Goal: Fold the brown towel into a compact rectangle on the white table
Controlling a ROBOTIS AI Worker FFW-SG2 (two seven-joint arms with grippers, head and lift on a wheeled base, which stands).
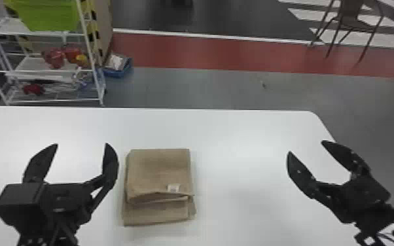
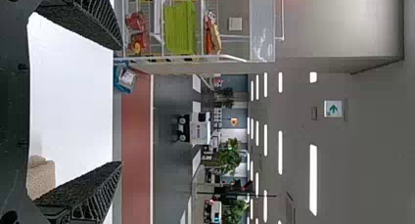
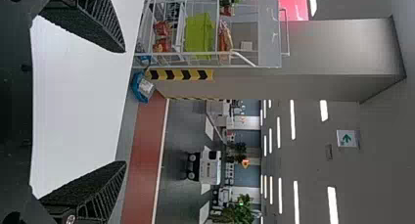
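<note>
Farthest left, beyond the left end effector, I saw a white metal wire rack (image 1: 39,76) with a lime-green bin (image 1: 47,14) on it. The left end effector (image 1: 81,144) had its two flat black fingers spread wide, with nothing between them. Past it on the floor, just right of the rack, sat a small blue box (image 1: 117,72).

Just right of the left end effector, and apart from its fingers, I had the brown cloth towel (image 1: 160,170) lying flat on the smooth white table (image 1: 239,131). It was folded into a layered, roughly rectangular stack. The upper fold stopped short of the near edge, so lower layers stuck out there, slightly uneven at the right corner. A small white fabric label (image 1: 173,187) showed near the upper fold's near right corner.

Well apart to the towel's right, my right end effector (image 1: 307,147) also stood wide open and empty, angled inward. Beyond it, on the floor, was a dark thin-legged chair (image 1: 350,19).
</note>
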